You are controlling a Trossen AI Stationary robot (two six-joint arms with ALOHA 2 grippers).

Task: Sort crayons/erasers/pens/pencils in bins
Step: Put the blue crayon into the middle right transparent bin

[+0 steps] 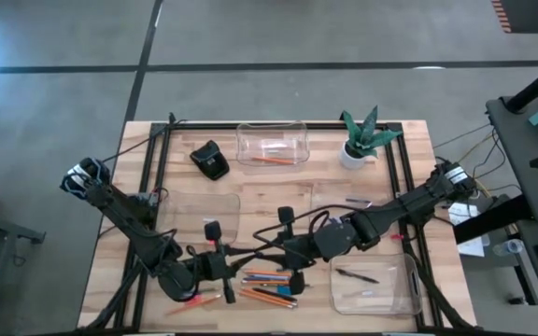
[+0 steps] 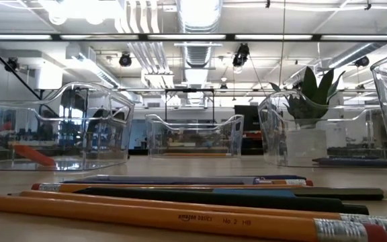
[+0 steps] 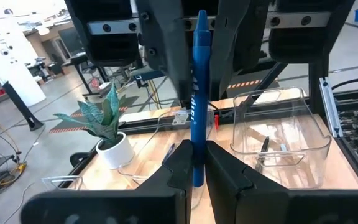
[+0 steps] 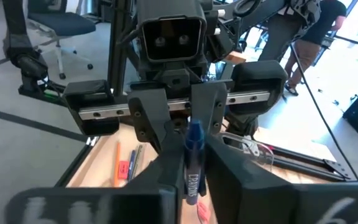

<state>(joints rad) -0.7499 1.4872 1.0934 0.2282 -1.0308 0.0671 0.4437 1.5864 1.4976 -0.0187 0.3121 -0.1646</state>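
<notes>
A blue pen [image 3: 197, 93] hangs in the air between my two grippers, which face each other above the table's near middle. My left gripper [image 3: 194, 155] is shut on one end, and my right gripper [image 4: 191, 155] is shut on the other. From above, the grippers [image 1: 215, 266] [image 1: 292, 252] hide the pen. Orange pencils [image 1: 267, 276] and dark pens [image 1: 271, 297] lie on the table below them, also seen close up as pencils [image 2: 180, 216] and pens [image 2: 220, 198]. Pink erasers [image 1: 194, 301] lie near the front edge. Clear bins stand far [image 1: 271, 143], left [image 1: 199, 210] and near right [image 1: 372, 280]. My left gripper pinches the pen's lower end [image 3: 196, 171] between its two fingers, which come in level. The pen rises from them toward the other gripper, clear of the table. My right gripper pinches the pen's other end [image 4: 193, 143] between its two fingers, coming level from the opposite side; in the left wrist view its fingers [image 3: 166, 56] flank the crayon's pointed upper part [image 3: 201, 37].
A black object [image 1: 211, 161] and a potted plant [image 1: 358, 140] stand at the back. The far bin holds an orange pencil [image 1: 271, 159], and the near right bin holds a dark pen [image 1: 357, 275]. Black frame rails [image 1: 162, 159] run along both table sides.
</notes>
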